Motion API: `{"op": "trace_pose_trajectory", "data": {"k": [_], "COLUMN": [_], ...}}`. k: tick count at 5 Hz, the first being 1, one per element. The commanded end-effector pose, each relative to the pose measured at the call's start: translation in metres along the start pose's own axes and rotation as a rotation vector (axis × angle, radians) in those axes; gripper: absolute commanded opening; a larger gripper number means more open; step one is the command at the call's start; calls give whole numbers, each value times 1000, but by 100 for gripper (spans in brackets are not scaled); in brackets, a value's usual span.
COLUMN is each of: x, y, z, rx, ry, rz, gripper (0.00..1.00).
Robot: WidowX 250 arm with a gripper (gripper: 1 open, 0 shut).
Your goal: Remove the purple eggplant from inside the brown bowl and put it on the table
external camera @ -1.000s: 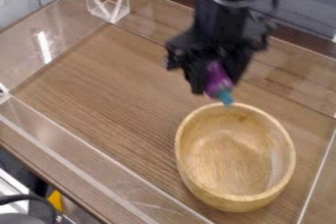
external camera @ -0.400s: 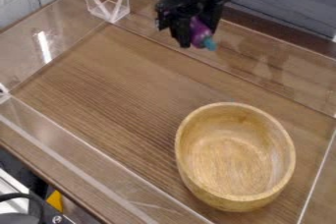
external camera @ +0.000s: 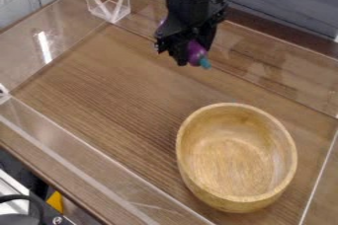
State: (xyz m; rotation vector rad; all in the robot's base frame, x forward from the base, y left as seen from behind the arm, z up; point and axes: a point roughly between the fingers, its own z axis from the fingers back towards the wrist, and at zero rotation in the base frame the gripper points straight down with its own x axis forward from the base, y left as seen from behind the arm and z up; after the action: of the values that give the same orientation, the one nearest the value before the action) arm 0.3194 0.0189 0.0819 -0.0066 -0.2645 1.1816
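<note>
1. While one black gripper (external camera: 188,50) is hanging over the far part of the table (external camera: 106,91), one purple eggplant (external camera: 199,50) is sitting between its jaws, squeezed tight.
2. One brown bowl (external camera: 239,157) is sitting empty near the front right, well apart from the eggplant.
3. Clear walls (external camera: 53,32) are standing around the table, and nothing is blocking the gripper.
4. The eggplant's green tip is poking out low on the right.

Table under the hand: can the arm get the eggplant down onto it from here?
Probably yes. The hand holds the eggplant over bare table toward the back. The bowl sits well clear, nearer the camera, and nothing lies below. Whether the eggplant already touches the wood is unclear.
</note>
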Motion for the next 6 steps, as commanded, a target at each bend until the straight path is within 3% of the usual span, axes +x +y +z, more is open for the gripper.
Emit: {"op": "trace_pose_trajectory", "data": {"k": [1,3,5,6], "x": [0,5,-15,-17], "y": [-10,-4,-25,-36], "z": [7,-9,-30,-24], "rx": [-53,-78,-108,-108], "ry": [-39,-66,-52,-54], "rz": [10,2,-127,-145], "gripper": [0,0,0,0]}}
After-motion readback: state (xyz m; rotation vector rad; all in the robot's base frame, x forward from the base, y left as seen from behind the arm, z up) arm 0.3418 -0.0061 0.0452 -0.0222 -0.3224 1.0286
